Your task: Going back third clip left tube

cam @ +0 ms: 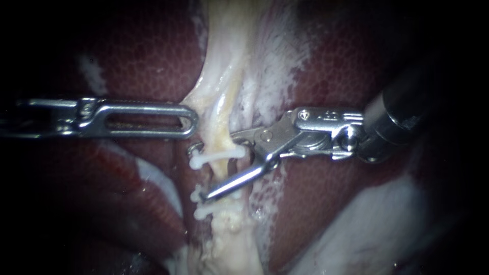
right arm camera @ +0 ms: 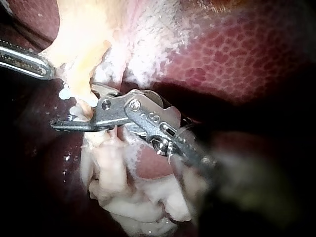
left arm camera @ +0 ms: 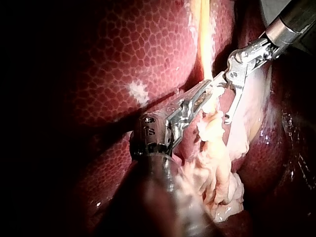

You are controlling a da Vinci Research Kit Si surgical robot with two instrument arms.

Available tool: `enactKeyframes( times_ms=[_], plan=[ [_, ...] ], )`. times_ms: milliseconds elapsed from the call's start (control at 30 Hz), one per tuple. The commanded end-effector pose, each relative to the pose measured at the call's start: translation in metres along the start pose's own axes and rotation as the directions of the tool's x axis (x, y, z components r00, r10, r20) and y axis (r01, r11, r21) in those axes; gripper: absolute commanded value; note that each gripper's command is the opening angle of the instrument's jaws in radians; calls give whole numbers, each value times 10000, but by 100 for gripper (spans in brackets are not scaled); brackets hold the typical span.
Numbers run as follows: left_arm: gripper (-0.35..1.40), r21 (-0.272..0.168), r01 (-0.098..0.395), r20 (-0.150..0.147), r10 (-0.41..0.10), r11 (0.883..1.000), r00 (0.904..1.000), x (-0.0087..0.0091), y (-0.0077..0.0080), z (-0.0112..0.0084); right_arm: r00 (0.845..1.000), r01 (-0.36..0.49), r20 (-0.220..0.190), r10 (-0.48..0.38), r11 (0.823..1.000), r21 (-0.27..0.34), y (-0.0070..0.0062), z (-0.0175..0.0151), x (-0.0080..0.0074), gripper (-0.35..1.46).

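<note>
Endoscope view: a pale tube (cam: 224, 86) runs down the middle over the dark red liver (cam: 142, 61). I cannot tell whether it is a left or a right tube. Three white clips cross its lower half: a top clip (cam: 216, 158), a middle clip (cam: 197, 194) just below it, and a bottom clip (cam: 204, 213) close under that.

The left instrument (cam: 189, 121) comes in level. Its slotted jaws are pressed together on the tube's near edge, above the top clip, and the edge bulges towards them.

The right instrument (cam: 220, 165) has its jaws spread wide and grips nothing. The upper jaw passes behind the tube at the top clip, its tip showing on the tube's left side. The long lower jaw slants across the tube between the top and middle clips, with its tip just beside the middle clip.

Left wrist view: the left instrument's jaws are closed on pale tissue at their tip. The right instrument's open jaws are just ahead of them, one on each side of that tissue. A ragged pale lump (left arm camera: 217, 168) hangs beside the shaft.

Right wrist view: the right instrument's jaws gape, and the tube with a white clip lies between them. The left instrument's tip touches the tube ahead of the upper jaw.
</note>
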Motion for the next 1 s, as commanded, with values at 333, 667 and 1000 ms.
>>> enactKeyframes(
  times_ms=[333,667,1000],
  plan=[
    [-35,-5,-1,0,1,10000,10000,0,0,0,9953,960,119,-960,9954,-3,3,3,-14,60],
    [-35,-30,-1,12,1,10000,10000,0,0,0,10000,21,70,-21,10000,-10,4,-3,-29,60],
    [-35,-31,-1,12,1,10000,10000,0,0,-1,9951,-988,-21,988,9951,-17,-1,-17,-29,60]
  ],
)
